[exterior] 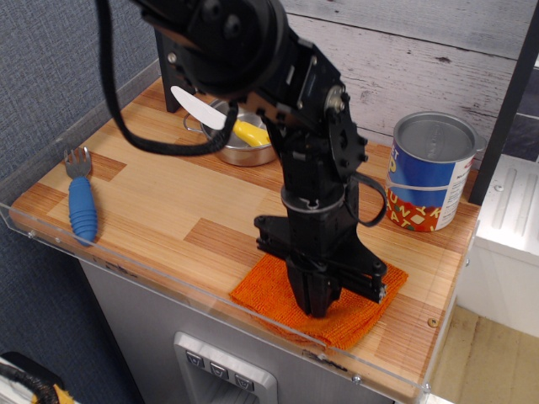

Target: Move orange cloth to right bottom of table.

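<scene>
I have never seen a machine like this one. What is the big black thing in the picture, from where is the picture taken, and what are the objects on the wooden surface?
The big black thing is a robot arm. At its lower end is the gripper, the part that grasps things. The single picture is taken from above and in front of the table, looking down at an angle.

The gripper points straight down onto the orange cloth, which lies flat near the front right part of the table. The fingertips are in view, closed together at the cloth, but I cannot tell whether they are pinching it.

Other things on the table: a blue fork at the left, a steel pot with something yellow inside at the back, and a blue tin can at the right. A clear plastic rim runs along the table's edge.
</scene>
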{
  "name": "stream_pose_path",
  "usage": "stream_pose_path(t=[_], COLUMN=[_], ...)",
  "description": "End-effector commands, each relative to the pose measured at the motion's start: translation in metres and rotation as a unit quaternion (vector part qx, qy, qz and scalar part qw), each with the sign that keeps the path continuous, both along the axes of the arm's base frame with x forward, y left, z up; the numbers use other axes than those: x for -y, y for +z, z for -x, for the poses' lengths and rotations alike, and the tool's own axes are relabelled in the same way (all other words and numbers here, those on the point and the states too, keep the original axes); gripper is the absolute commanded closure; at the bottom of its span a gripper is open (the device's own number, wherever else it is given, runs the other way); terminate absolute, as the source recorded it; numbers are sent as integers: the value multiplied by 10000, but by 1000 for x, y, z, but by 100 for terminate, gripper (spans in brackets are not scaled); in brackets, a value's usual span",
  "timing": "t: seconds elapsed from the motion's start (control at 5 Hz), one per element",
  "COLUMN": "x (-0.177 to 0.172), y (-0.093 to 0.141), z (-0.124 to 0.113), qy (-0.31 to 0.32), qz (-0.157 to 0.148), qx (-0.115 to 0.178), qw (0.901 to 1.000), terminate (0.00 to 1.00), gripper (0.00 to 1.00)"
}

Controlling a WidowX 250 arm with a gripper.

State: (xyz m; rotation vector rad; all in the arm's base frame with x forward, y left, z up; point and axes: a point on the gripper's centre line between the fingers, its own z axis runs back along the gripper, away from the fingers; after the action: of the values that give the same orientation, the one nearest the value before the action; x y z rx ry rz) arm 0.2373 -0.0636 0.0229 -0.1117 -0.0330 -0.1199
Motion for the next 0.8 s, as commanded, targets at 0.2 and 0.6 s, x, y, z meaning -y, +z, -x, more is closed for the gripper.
stream_pose_path(t=[0.2, 0.6], x=[-20, -44], y=[54, 80], z=[-18, -21], qy=[39, -140], qz=[33, -383], qx=[675, 841], qw=[9977, 9956], terminate=[0, 0], gripper=[0, 0])
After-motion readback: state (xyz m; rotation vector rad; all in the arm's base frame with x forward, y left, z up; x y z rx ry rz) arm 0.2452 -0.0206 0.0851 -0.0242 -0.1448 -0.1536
